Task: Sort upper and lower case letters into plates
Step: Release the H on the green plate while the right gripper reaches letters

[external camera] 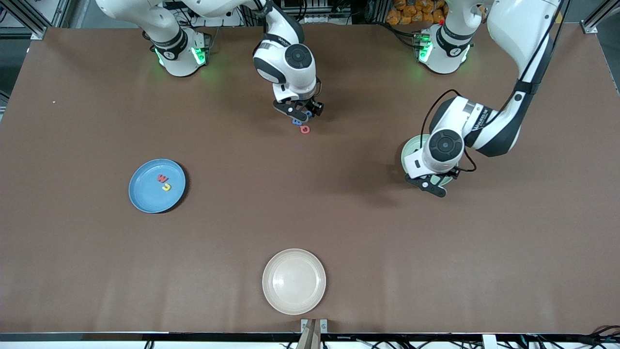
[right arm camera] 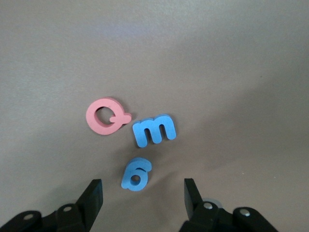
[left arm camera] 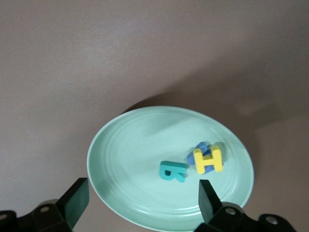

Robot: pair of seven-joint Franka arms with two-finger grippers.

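The light is even and comes from above, rather soft. The brown table (external camera: 310, 218) has no strong glare, only a pale sheen in the lower part of the front view. Soft dark shadows lie under both arms. Green lamps glow at the bases in the upper part. Both wrist views are sharp in the centre, and the fingers (right arm camera: 94, 195) at the bottom edge look slightly blurred.

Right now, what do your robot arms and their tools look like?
Both arms are glossy white with black joint bands and round dark caps. Green lights glow at their bases. The left tool and right tool are black with two flat fingers each. A black cable loops along the left arm.
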